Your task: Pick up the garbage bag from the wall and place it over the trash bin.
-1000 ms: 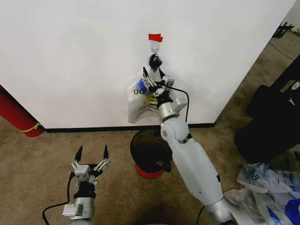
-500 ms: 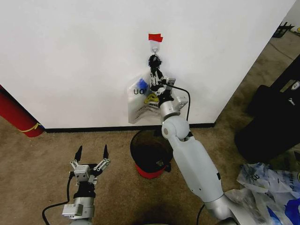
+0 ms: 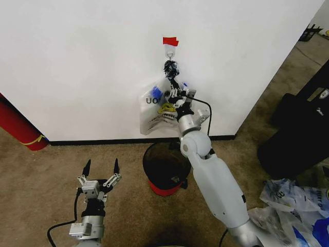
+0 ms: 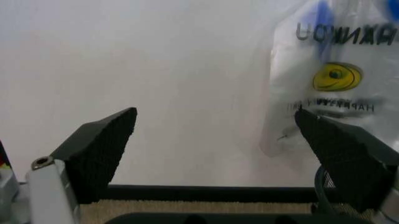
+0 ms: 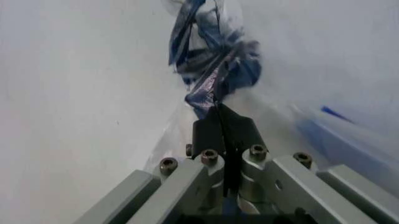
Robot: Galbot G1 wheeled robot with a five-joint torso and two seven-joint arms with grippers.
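At lower left, the left gripper waits with jaws spread. At center, the garbage bag hangs on the wall above the trash bin. The right gripper is pinched closed just below its bunched handles. The film looks light, limp and slippery, so the knotted top seems the surest hold.

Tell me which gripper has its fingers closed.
The right gripper, raised at the wall, pinched shut on the garbage bag below its dark handles. The left gripper hangs open well above the floor.
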